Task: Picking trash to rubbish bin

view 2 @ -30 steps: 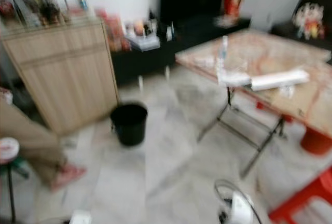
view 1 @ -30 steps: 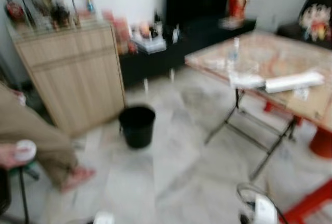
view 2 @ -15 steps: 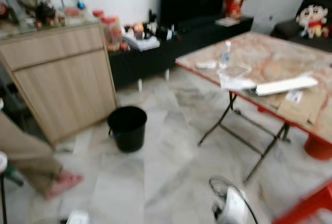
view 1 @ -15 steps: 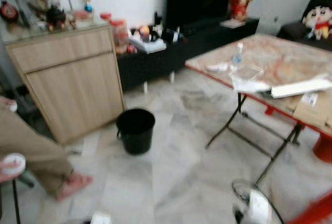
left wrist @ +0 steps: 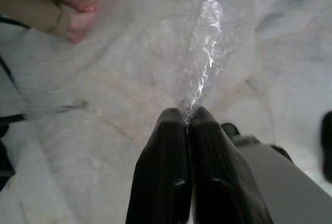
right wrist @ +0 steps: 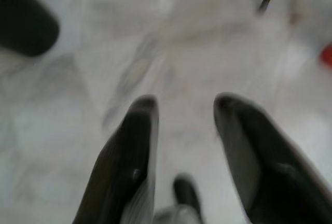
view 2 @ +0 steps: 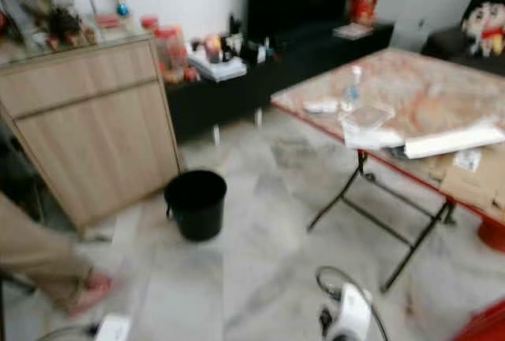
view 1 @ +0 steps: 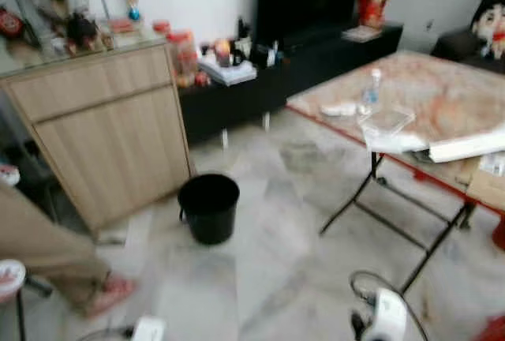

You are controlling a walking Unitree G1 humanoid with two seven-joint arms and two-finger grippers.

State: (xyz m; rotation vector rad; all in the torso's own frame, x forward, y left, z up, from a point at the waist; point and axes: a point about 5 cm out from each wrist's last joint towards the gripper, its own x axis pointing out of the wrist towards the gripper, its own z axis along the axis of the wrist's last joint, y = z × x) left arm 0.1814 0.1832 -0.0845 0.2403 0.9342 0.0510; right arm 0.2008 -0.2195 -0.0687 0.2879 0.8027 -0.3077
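Observation:
A black rubbish bin [view 1: 208, 207] stands on the marble floor beside a wooden cabinet [view 1: 102, 124]. In the left wrist view my left gripper [left wrist: 188, 119] is shut on a clear crinkled plastic wrapper [left wrist: 205, 66] that sticks out past its fingertips, above the floor. In the right wrist view my right gripper [right wrist: 181, 107] is open over the floor with nothing between its fingers; a dark edge of the bin [right wrist: 23, 24] lies off to one side.
A folding table [view 1: 426, 108] with a bottle, a clear box and papers stands at the right. A black TV bench [view 1: 292, 65] runs along the back wall. A person's leg and foot [view 1: 106, 294] are at the left. My white right gripper sits near the bottom.
The whole picture has shifted a little as the camera moved; the bin and table sit slightly further right and lower. The person's leg has drawn back toward the left edge.

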